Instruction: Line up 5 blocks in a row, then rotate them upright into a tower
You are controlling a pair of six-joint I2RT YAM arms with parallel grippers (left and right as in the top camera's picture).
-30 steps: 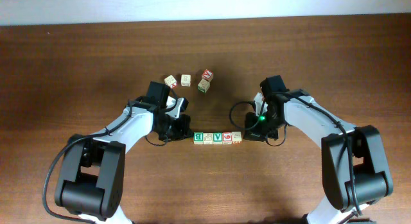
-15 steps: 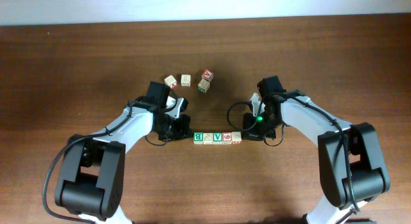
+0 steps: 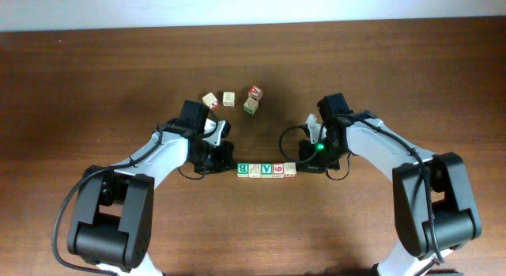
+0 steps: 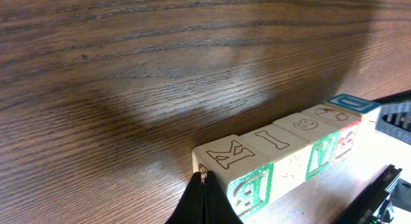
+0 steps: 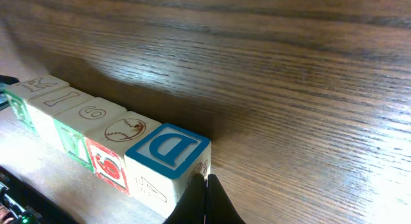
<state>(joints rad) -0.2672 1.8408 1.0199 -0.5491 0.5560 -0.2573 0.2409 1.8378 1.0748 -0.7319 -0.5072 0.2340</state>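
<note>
Five blocks [image 3: 267,170] sit in one tight row mid worktop [image 3: 395,62], btwn the arms. Left end effector [image 4: 204,197]: fingers together, tip against the row's left end block. Right end effector [image 5: 205,197]: also together, tip against the blue-D end. Nothing clamped. Four spare cubes [image 3: 228,98] lie close together, behind the row. Judgement: to turn the row as one unit, press both ends equally along its axis and swing the tips in opposite arcs, slowly. An uneven push would prob buckle the line mid-row.
</note>
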